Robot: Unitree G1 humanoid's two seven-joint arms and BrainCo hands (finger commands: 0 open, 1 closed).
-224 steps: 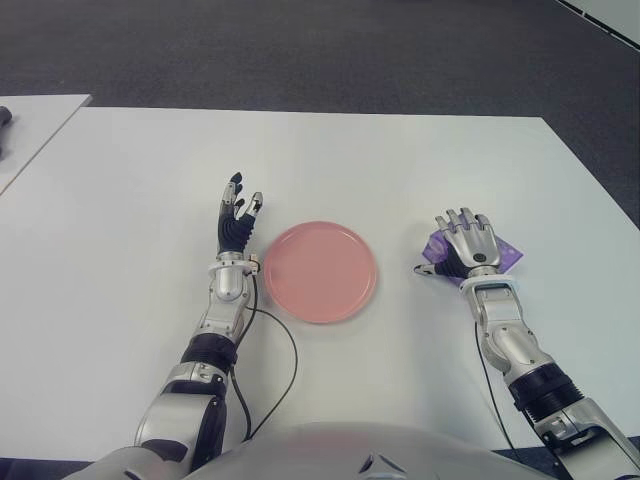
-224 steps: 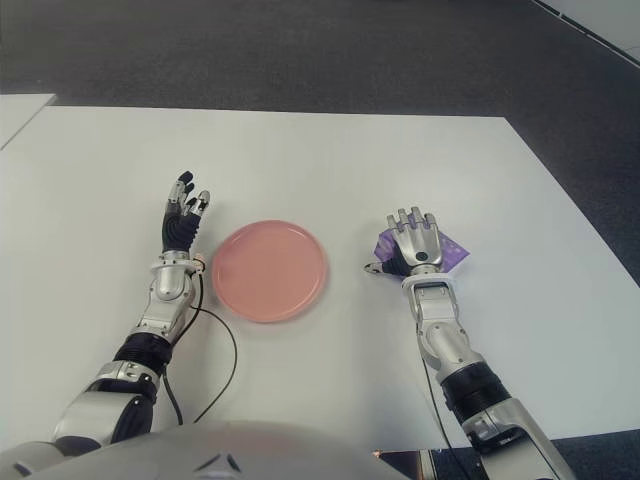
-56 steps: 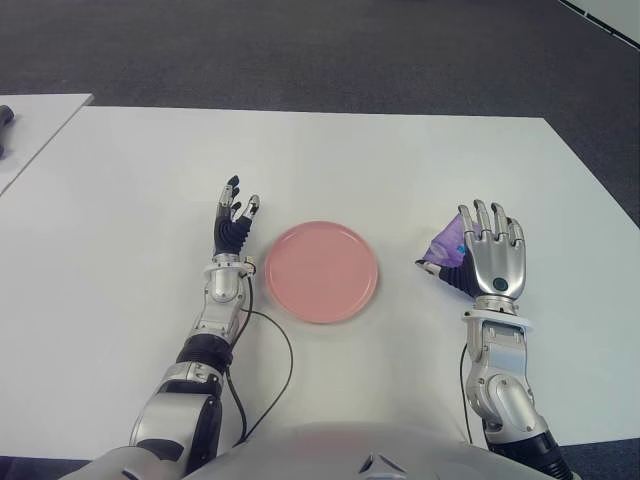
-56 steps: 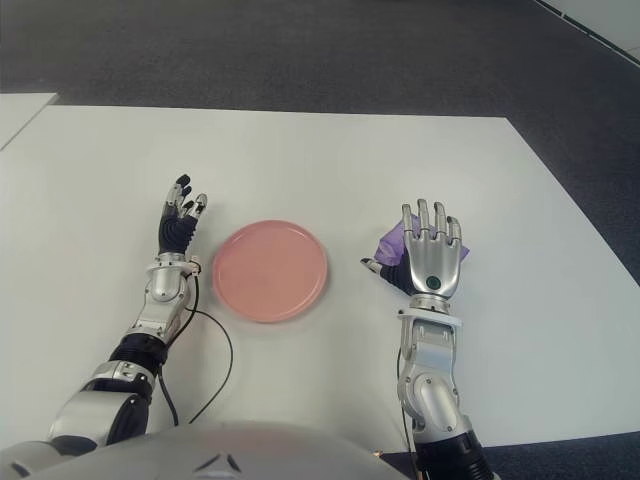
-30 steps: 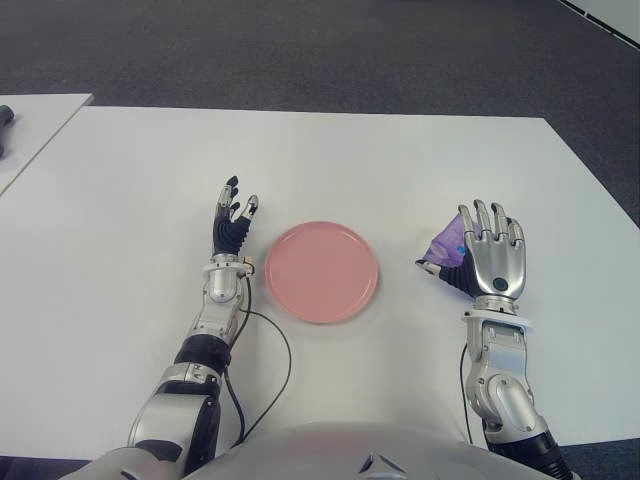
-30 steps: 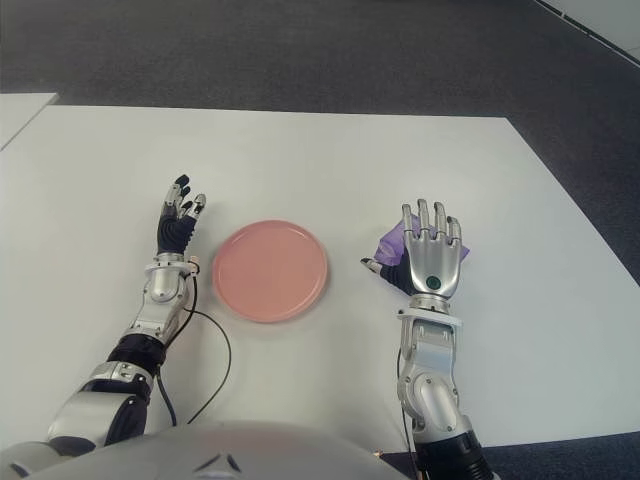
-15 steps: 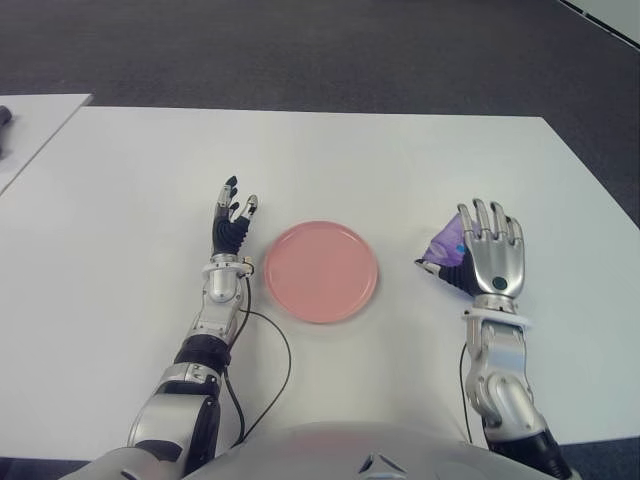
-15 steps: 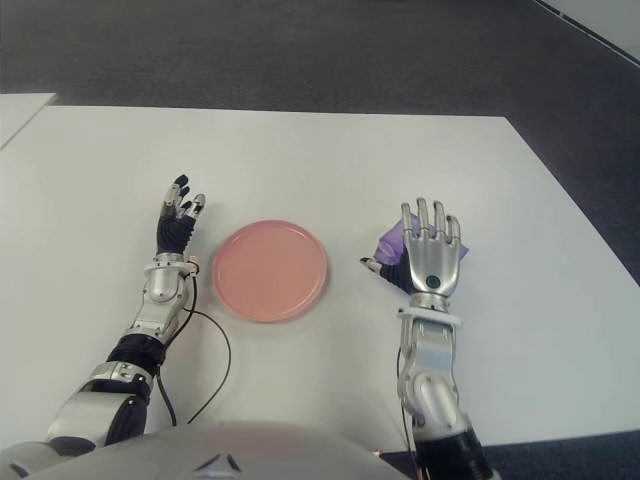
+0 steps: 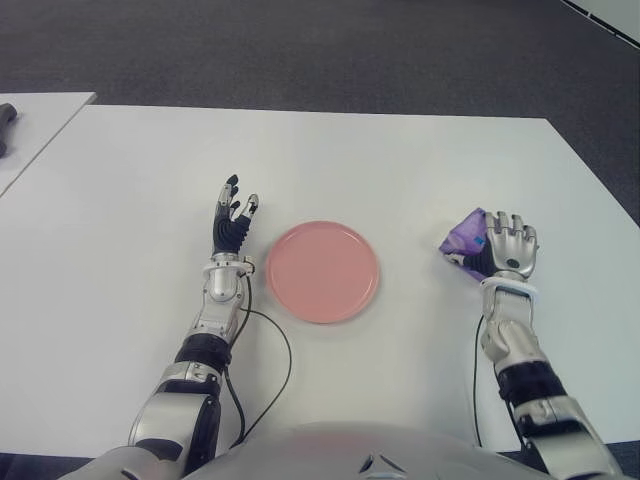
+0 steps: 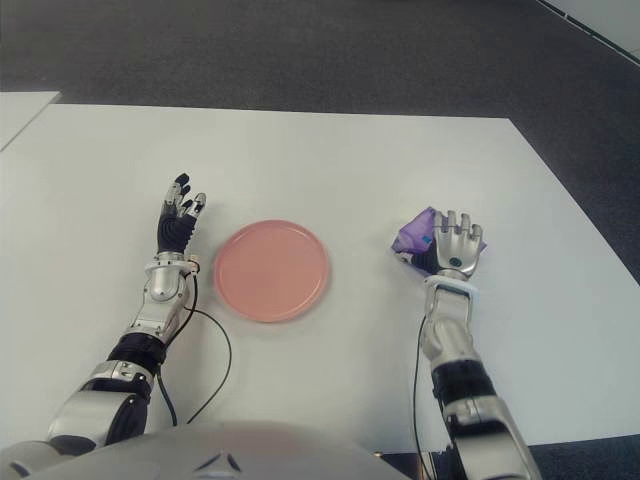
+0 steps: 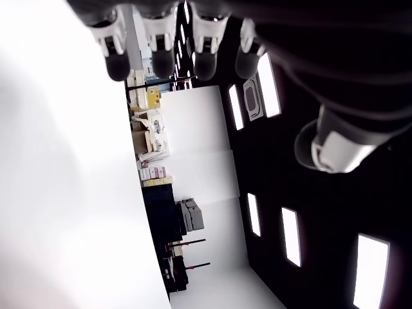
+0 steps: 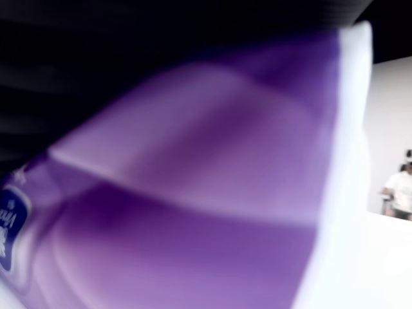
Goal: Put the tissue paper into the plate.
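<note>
A pink round plate lies on the white table, near its middle. The tissue paper is a purple pack to the right of the plate, well apart from it. My right hand is open against the pack from its right side, and the pack's left corner sticks out past the fingers. Purple wrapper fills about half of the right wrist view. On the plate's left, my left hand shows with fingers straight and nothing in them; its fingertips are spread in the left wrist view.
A thin black cable loops on the table from my left forearm toward the front edge. A second white table stands at the far left with a dark object on it. Dark carpet lies beyond the table's far edge.
My right hand has shifted to the right with the purple pack, and its fingers have stayed straight. The left hand and the plate have stayed put.
</note>
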